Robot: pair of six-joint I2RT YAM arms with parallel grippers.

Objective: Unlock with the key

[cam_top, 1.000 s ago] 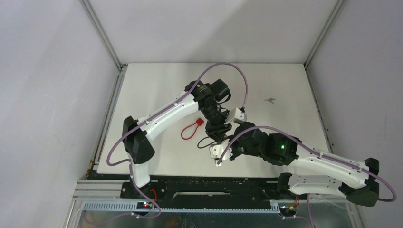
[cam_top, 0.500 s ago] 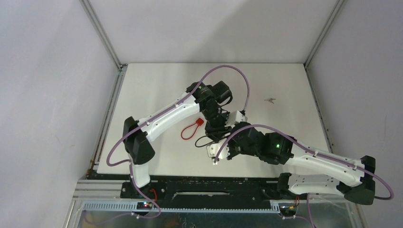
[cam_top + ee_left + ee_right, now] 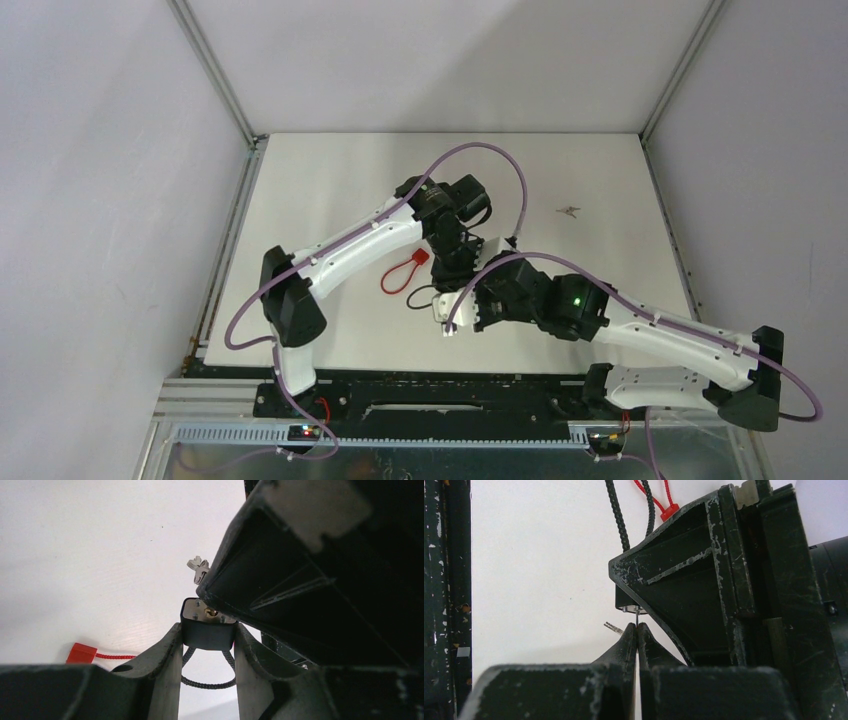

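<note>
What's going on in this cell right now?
The left arm's fingers are clamped on a small black padlock with a black cable shackle, its silver keyhole face turned toward the right arm. The right arm's fingers are shut on a thin silver key, whose tip is at that face; whether it has entered the keyhole cannot be told. A red cable loop lies on the white table.
</note>
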